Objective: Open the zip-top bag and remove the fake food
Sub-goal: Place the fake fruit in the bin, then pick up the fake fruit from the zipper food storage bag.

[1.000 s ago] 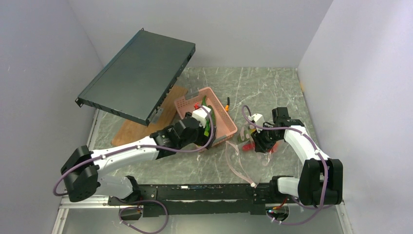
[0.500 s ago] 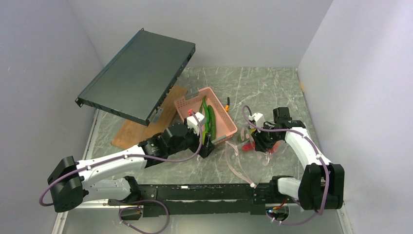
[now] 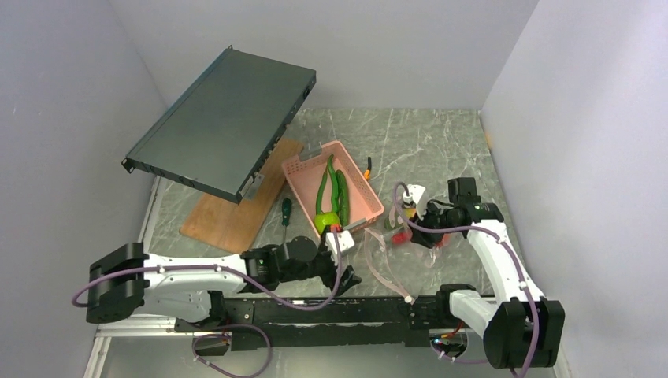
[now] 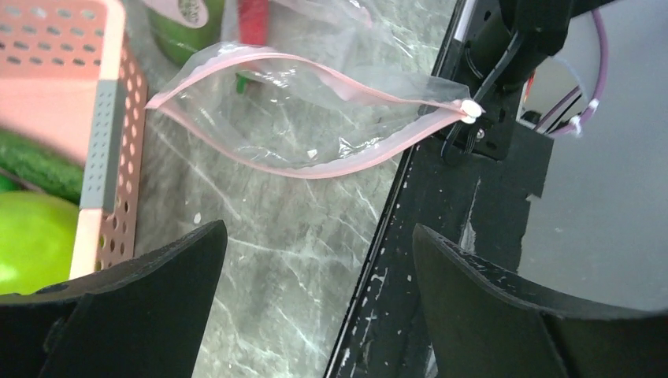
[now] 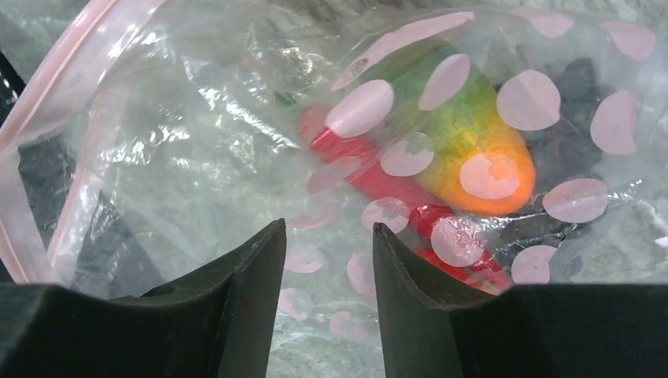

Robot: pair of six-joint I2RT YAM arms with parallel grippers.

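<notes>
Lying flat on the worktop (image 3: 425,142) between the pink basket (image 4: 114,236) and the right arm, the zip-top bag (image 4: 307,118) has its pink-stripped mouth gaping open toward the front edge. 1 corner of the strip reaches the black base rail (image 4: 441,236). Some fake food (image 5: 473,134) shows through the dotted film at the bag's far end: 1 orange-and-green piece, red pieces (image 5: 370,173) and a dark bunch (image 5: 571,138). The lime-green apple (image 3: 325,222) and long green pods (image 3: 331,189) sit in the basket, outside the bag. The left tool (image 4: 315,236) hovers low near the front edge, just short of the bag mouth, fingers spread wide and holding nothing. The right tool (image 5: 327,227) sits at the bag's far end, fingers drawn near each other with a narrow gap. Film lies across that gap, and whether it is pinched cannot be told. A green-handled screwdriver (image 3: 285,211) lies left of the basket.
</notes>
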